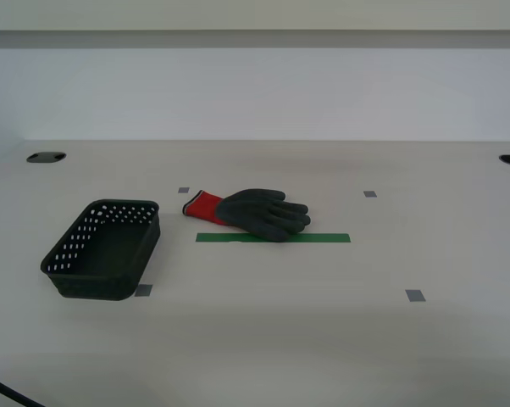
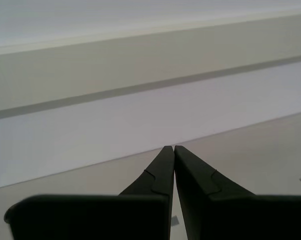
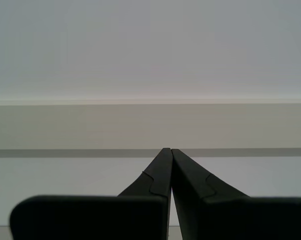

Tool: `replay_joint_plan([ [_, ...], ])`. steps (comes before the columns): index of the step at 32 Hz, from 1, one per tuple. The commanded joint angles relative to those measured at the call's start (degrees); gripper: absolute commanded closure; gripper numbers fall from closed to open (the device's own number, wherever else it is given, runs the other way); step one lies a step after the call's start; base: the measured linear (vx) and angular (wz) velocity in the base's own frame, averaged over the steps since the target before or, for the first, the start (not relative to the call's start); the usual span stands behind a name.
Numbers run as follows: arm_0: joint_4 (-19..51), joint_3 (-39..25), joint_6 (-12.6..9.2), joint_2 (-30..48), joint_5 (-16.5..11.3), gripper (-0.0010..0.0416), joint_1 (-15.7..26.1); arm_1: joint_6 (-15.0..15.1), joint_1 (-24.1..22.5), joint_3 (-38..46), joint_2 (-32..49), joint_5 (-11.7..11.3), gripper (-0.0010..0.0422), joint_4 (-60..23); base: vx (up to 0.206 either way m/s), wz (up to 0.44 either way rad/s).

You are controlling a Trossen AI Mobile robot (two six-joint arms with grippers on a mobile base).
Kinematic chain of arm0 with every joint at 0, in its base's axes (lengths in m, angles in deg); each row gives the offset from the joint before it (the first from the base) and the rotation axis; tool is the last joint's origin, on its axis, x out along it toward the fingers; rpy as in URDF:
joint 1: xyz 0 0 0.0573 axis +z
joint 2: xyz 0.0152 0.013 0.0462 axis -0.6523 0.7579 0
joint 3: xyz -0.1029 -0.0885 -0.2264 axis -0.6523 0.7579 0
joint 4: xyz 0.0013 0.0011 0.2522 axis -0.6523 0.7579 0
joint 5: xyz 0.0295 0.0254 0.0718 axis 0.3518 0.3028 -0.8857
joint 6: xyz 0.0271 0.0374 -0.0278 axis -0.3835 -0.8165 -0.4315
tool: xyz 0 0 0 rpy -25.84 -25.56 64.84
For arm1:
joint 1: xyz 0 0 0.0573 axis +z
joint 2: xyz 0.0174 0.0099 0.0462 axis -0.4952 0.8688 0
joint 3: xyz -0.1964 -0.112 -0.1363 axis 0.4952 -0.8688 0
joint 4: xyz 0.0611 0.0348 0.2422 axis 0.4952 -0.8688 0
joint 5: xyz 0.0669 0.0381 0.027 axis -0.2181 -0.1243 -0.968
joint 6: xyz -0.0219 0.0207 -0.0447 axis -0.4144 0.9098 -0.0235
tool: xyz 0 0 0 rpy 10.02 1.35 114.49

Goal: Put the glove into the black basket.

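Note:
The glove [image 1: 257, 211], dark grey with a red cuff, lies flat on the white table near the middle of the exterior view, its fingers pointing to the exterior view's right, resting partly on a green tape strip [image 1: 274, 238]. The black basket [image 1: 104, 248] stands empty at the exterior view's left, apart from the glove. No arm shows in the exterior view. My first gripper [image 3: 168, 150] is shut and empty, facing the wall. My second gripper [image 2: 170, 148] is shut and empty, above the table's far part.
Small grey tape squares [image 1: 415, 296] mark the table. Two dark cable holes [image 1: 46, 157] sit at the table's back corners. A white wall rises behind the table. A dark cable [image 1: 5, 392] crosses the near corner at the exterior view's left.

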Motion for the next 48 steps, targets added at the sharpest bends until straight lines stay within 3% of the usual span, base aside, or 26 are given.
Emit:
replay_joint_plan([
  [1, -0.15, -0.07, 0.0, -0.02, 0.02, 0.0405, 0.07, 1.01, -2.56, 3.82, 2.08, 0.26, 0.0413, -5.79, 0.0, 0.0],
  [8, -0.15, -0.07, 0.0, -0.02, 0.02, 0.0405, 0.07, 1.01, -8.48, 14.25, 11.54, 0.2, 0.0413, -18.16, 0.0, 0.0],
  [22, -0.07, -0.07, 0.0, -0.02, 0.02, 0.0405, 0.07, 1.01, -17.2, 31.95, 36.52, 0.2, 0.0412, -32.41, 0.0, 0.0],
  [32, -0.07, -0.07, 0.0, -0.02, 0.02, 0.0405, 0.04, 0.92, -21.53, 40.06, 52.41, 0.22, 0.0412, -33.86, 0.0, 0.0],
  [48, 0.0, -0.07, 0.0, -0.02, 0.02, 0.0405, 0.04, -0.17, -23.69, 50.23, 73.26, 0.39, 0.0412, -36.98, 0.0, 0.0],
])
